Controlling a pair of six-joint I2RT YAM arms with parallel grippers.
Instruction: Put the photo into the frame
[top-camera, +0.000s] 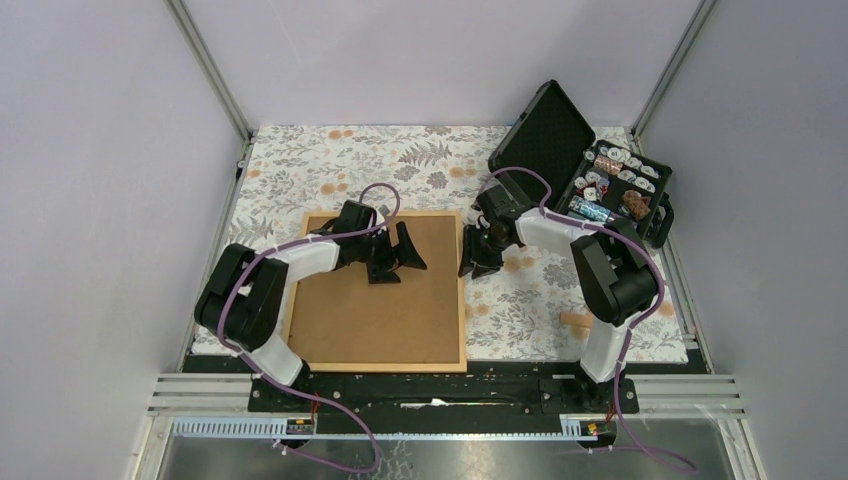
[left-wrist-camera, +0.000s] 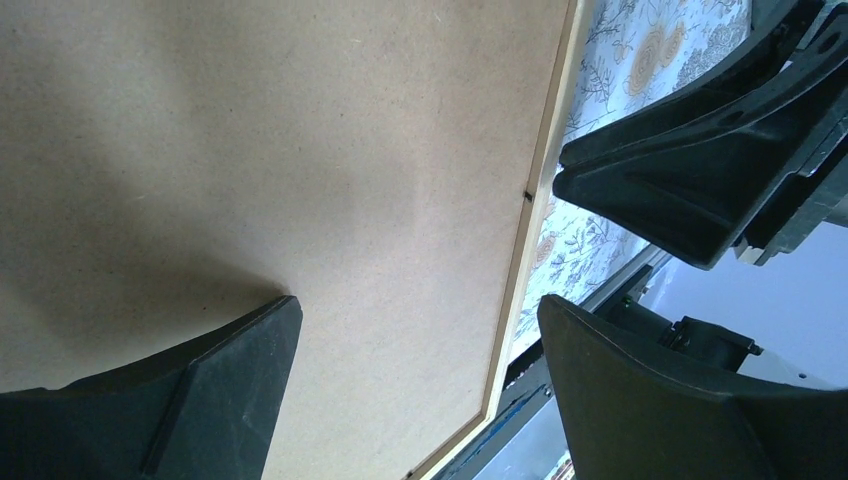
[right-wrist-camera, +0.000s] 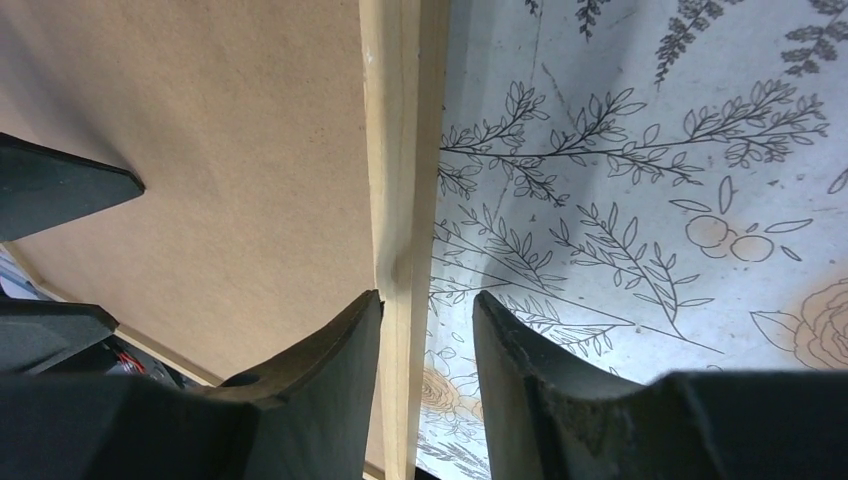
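Frame: the light-wood frame lies flat on the floral tablecloth, on the left half of the table in front of the left arm. Its near rail runs close along the table's near edge.
Inside the frame: a plain brown backing board fills the opening from rail to rail, and only its bare face shows.
Left gripper: the left gripper is over the far part of the board, toward the frame's right rail. Its 2 fingers are spread wide with nothing between them. Whether the tips touch the board cannot be told.
Right gripper: the right gripper stands at the frame's right rail, toward the far right corner. In the right wrist view its 2 fingers are partly apart and astride the rail. 1 finger is on the board side, close against the rail's inner edge. The other is on the tablecloth side, with a strip of cloth showing between it and the wood. The rail is not clamped.
Grippers together: the 2 are near each other but apart, with the right rail between them. Each shows in the other's wrist view.
Black case: a black case stands open at the far right corner of the table. Its lid is raised and its compartments hold small items. It is well apart from the frame.
Wooden piece: a small wooden piece lies on the cloth beside the right arm, apart from the frame.
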